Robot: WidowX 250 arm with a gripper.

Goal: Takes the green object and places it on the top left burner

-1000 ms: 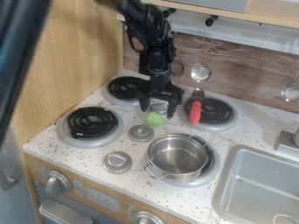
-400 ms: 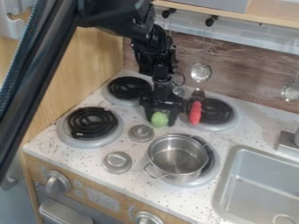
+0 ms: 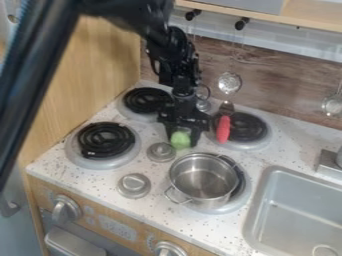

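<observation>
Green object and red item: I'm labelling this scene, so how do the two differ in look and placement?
The green object is rounded and compact, while the red item is long and narrow. The green object sits between the fingers of the gripper; the red item lies free of them, over the left part of the top right burner. Both are brightly coloured.

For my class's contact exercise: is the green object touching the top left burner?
Apart: the camera view shows counter between the green object and that burner.
</observation>
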